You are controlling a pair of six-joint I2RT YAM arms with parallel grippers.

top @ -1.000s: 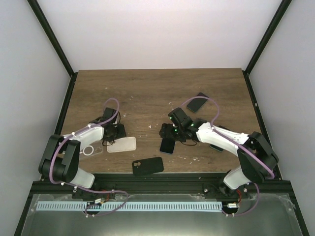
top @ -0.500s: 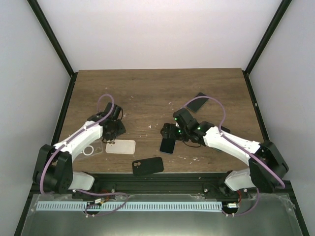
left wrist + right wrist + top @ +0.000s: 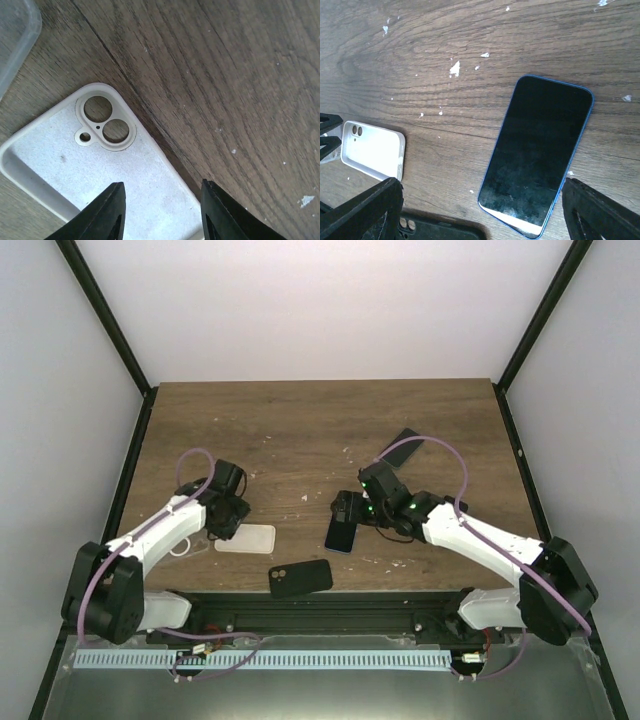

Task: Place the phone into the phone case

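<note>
Wooden table (image 3: 300, 430) bore a white case (image 3: 70, 165) under the left gripper (image 3: 162, 215), fingers narrowly apart, empty; the right gripper (image 3: 481, 187) spread wide above the phone (image 3: 540, 145).

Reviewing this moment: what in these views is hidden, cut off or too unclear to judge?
- Left wrist view: the white case runs off the bottom edge behind the left hand's fingers; only a corner of the clear case shows at the left edge.
- Right wrist view: the black case is cut by the bottom edge.
- All views: the blue phone lies screen up, so its back is unseen.
</note>
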